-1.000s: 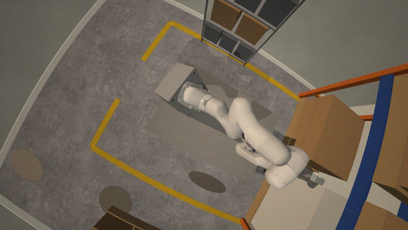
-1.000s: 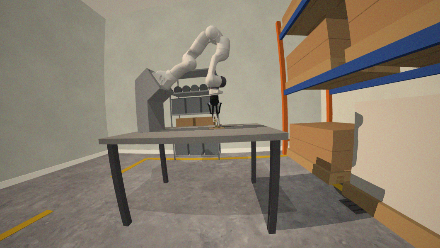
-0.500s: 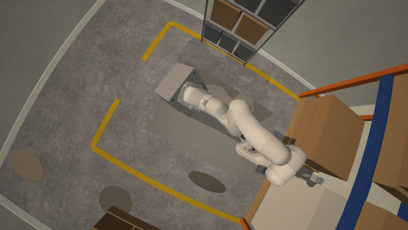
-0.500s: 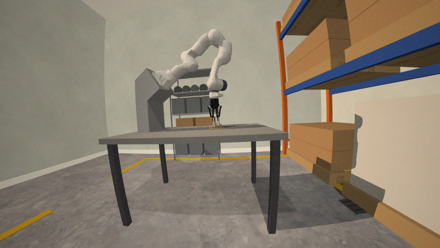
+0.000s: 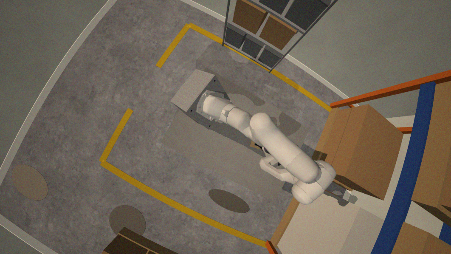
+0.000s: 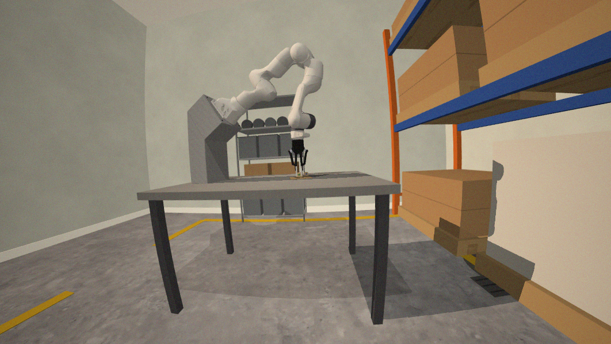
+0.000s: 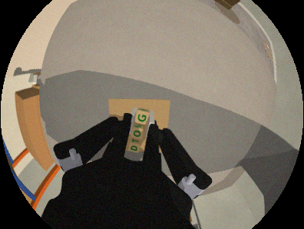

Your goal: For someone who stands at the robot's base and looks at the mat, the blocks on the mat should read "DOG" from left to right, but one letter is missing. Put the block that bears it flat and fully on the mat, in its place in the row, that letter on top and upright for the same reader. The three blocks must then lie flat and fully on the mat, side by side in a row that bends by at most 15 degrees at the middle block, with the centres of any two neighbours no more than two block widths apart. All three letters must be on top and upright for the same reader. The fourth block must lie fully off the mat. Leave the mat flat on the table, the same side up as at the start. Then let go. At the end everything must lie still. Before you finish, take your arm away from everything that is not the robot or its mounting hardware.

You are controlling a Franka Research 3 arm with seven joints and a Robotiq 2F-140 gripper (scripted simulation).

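In the wrist view three pale blocks with green letters lie in a line on the tan mat point(image 7: 139, 111), reading D point(image 7: 132, 147), O point(image 7: 137, 127), G point(image 7: 142, 115). My gripper point(image 7: 142, 114) stands straight over the row with a finger on each side. It looks shut on the G block, which sits between the fingertips. In the exterior view the gripper point(image 6: 299, 171) points straight down, just above the mat point(image 6: 300, 178) on the grey table point(image 6: 269, 187). In the overhead view the arm point(image 5: 277, 148) hides the gripper and the blocks. I see no fourth block.
The grey robot pedestal point(image 6: 205, 141) stands at the table's back left. Orange and blue racking with cardboard boxes point(image 6: 444, 201) stands to the right of the table. A grey shelf unit point(image 6: 264, 145) stands behind the table.
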